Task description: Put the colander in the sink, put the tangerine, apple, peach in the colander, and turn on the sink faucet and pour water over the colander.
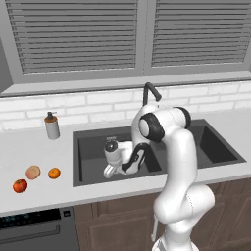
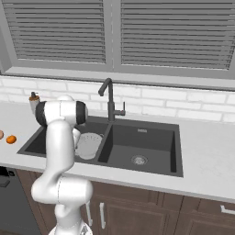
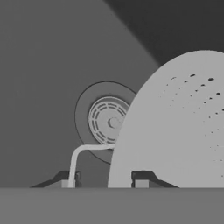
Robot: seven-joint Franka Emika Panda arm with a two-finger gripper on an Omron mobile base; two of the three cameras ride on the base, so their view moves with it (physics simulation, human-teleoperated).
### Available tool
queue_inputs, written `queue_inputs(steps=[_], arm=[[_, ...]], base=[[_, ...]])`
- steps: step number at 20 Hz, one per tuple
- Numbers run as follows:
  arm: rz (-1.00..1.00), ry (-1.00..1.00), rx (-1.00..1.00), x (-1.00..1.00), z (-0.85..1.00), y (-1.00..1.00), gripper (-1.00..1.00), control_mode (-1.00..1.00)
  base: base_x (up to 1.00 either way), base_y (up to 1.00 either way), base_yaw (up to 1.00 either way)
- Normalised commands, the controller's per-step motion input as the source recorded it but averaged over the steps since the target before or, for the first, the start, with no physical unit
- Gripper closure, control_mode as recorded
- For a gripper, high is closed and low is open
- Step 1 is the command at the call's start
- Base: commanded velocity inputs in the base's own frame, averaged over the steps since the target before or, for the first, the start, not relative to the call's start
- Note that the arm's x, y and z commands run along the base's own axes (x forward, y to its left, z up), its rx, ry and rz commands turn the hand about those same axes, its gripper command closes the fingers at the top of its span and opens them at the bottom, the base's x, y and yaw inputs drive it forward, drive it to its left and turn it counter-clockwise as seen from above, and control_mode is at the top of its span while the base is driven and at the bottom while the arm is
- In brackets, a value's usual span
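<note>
Colander [image 2: 88,144] sits low in the sink's [image 1: 93,139] left basin, beside the drain [image 3: 106,120]. Pincer [image 3: 105,181] straddles its thin side handle [image 3: 78,154]; grip unclear. Looks light, stiff, slick; handle or rim seems the best hold.

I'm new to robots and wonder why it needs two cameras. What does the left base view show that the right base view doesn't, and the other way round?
The left base view gives the apple, on the counter left of the sink. The right base view gives the colander, sitting in the left basin, and the right basin's drain. Both share the tangerine, the faucet, the sink and the arm.
</note>
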Motion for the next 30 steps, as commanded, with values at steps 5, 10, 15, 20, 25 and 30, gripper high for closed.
queue_inputs(steps=[5,10,15,20,25,30], arm=[[0.00,0.08,0.01,0.47,-0.33,0.01,1.00,-1.00],[0.00,0.08,0.01,0.38,-0.21,0.02,-1.00,-1.00],[0.00,0.01,0.00,-0.01,0.06,0.00,-1.00,-1.00],[0.00,0.00,0.00,-0.19,0.42,-0.01,-1.00,-1.00],[0.00,-0.02,0.00,-0.30,0.80,-0.01,-1.00,-1.00],[0.00,-0.11,0.08,-0.38,1.00,-0.02,-1.00,-1.00]], base=[[0.00,0.00,0.00],[0.00,0.00,0.00],[0.00,0.00,0.00],[0.00,0.00,0.00],[0.00,0.00,0.00],[0.00,0.00,0.00]])
